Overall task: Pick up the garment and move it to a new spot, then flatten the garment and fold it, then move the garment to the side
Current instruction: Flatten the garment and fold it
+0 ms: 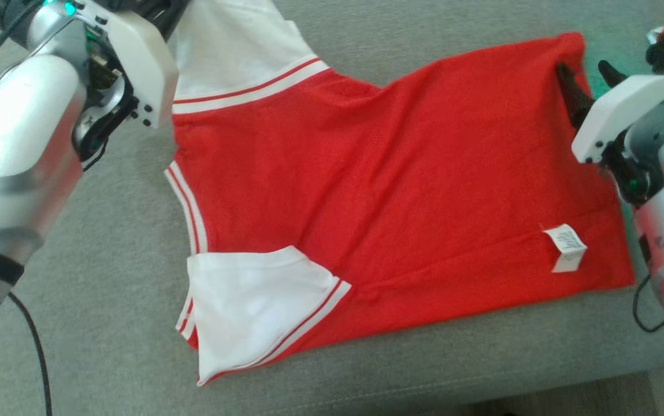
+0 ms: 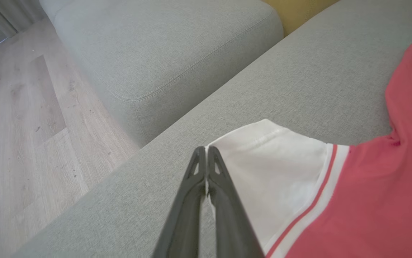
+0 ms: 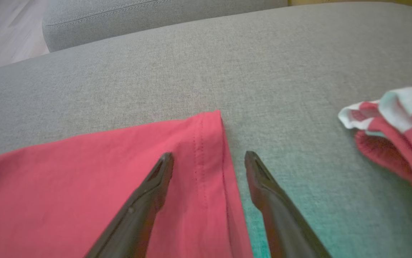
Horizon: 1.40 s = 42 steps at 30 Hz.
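Right pincer (image 3: 208, 155) astride garment (image 3: 66, 179) hem

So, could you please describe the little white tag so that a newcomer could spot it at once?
On the grey sofa cushion lies a red jersey, spread out. Near its hem end, by the right hand, a small white tag rests on the red cloth. Unlike the large white sleeves at the other end, it is tiny, rectangular and unstriped.

The garment's (image 2: 370, 200) white sleeve (image 2: 274, 165) is pinched at its edge by the left gripper (image 2: 206, 151) above the sofa (image 2: 299, 71).
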{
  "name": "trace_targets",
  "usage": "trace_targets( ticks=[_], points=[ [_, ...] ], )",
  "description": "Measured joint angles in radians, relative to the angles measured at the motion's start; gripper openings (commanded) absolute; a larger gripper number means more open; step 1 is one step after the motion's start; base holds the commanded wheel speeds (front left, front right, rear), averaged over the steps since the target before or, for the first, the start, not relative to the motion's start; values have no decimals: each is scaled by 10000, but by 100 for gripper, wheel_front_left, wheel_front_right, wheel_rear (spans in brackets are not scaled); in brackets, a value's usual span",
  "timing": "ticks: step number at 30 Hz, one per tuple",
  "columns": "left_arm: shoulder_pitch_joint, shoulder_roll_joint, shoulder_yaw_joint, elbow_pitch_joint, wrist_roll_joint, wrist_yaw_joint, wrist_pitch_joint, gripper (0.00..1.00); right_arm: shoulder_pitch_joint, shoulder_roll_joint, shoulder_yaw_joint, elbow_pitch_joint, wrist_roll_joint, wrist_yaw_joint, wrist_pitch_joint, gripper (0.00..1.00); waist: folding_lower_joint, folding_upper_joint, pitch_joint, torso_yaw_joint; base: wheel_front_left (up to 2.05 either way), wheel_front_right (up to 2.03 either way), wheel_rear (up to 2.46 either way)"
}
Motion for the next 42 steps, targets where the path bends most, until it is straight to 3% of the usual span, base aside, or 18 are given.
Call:
trace_targets(
  ticks=[12,13,14,16,17,23,34,42],
  points=[
    [-407,-23,-297,117,-104,-79,-113,0,-1440,10,677,1747,391,0,-495,98,0,0,444,409,0,0,0],
    [-408,-23,-326,140,-104,-79,-134,0,-1528,12,727,1868,410,0,-512,84,0,0,472,417,0,0,0],
    [-408,-23,-362,161,-105,-79,-134,0,-1630,13,794,1969,424,0,-531,55,0,0,493,422,0,0,0],
    [-415,-21,-428,199,-174,-79,-171,0,-1840,17,961,2115,499,0,-539,34,0,0,524,426,0,0,0],
    [-430,-21,-454,242,-207,-79,-176,0,-1911,17,1041,2142,500,0,-623,1,0,0,534,429,0,0,0],
    [-643,-21,-537,435,-263,-79,-359,0,-2121,0,1555,2374,583,0,-1026,0,0,0,562,419,0,0,0],
    [-1995,21,-449,1116,424,109,-2265,0,-3332,-307,1670,2487,1012,0,-2437,0,0,0,648,186,0,0,0],
    [-1167,-224,-215,1258,-531,81,-2196,0,-2798,-485,2261,2336,1473,0,-2754,0,0,0,105,171,0,0,0]
  ],
)
